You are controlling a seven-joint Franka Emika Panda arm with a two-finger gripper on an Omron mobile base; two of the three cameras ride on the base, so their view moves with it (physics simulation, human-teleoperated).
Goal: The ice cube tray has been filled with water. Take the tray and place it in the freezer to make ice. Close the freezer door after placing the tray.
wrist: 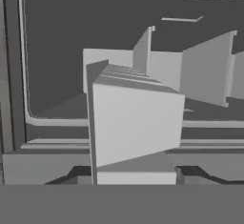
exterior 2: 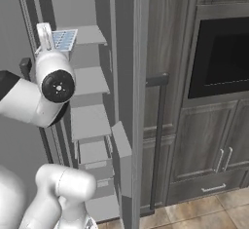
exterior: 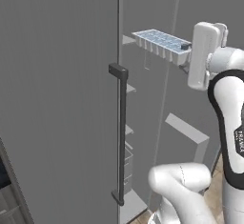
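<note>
Gripping the ice cube tray [exterior: 161, 44] by one end, jaws closed — long axis level, pointing into the freezer [exterior: 157, 118].

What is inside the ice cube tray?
Pale blue water fills the cells of the ice cube tray. The gripper covers its near end, so that part stays hidden.

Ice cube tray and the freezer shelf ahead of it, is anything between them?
Nothing. In the left base view the ice cube tray, held by the gripper, hangs level in front of the shelf with bare space between them.
</note>
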